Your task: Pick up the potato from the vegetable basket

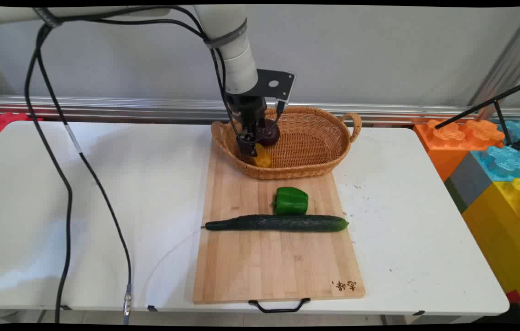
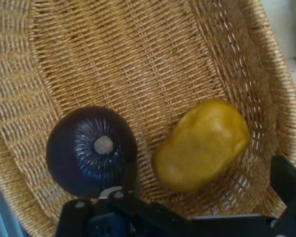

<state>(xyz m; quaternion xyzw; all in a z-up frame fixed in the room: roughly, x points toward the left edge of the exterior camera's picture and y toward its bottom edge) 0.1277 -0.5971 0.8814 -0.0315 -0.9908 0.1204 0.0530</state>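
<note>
Over the left end of the wicker basket (image 1: 306, 138) my gripper (image 2: 207, 192) hung with its jaws spread wide, holding nothing. A yellow potato-like piece (image 2: 202, 145) lay between my fingers, a dark purple onion (image 2: 91, 150) just beside it. If I had closed off-centre, the smooth piece could have slipped aside, I judged.

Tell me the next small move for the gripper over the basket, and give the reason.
Probably a short move down, then closing on the yellow vegetable. The gripper hangs open inside the wicker basket, its fingers either side of the yellow vegetable, which seems to lie free on the weave beside the dark purple onion. Going straight down should bring the fingers around it without nudging the onion.
</note>
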